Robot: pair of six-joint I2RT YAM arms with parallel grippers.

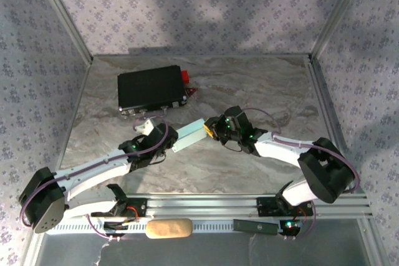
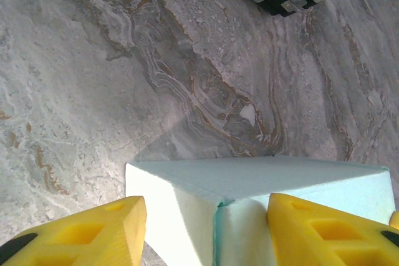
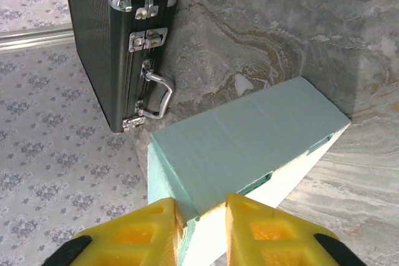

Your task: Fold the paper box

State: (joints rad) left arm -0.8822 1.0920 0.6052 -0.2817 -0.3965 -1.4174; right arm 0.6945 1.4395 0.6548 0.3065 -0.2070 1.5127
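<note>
The paper box [image 1: 189, 136], a pale light-blue folded card box, is held above the marble table between my two grippers. My left gripper [image 1: 169, 139] is at its left end. In the left wrist view the box's end [image 2: 249, 179] sits between the yellow fingers [image 2: 93, 228], and my left gripper [image 2: 206, 202] stands open around it. My right gripper [image 1: 211, 130] is at the box's right end. In the right wrist view my right gripper [image 3: 201, 209] is shut, pinching a corner edge of the paper box [image 3: 243, 135].
A black case [image 1: 153, 88] with a red object beside it lies behind the box at the back left. Its latches and handle [image 3: 149, 85] show close to the box. Metal frame walls ring the table [image 1: 262, 166]. A tan oblong pad [image 1: 168, 228] lies at the near edge.
</note>
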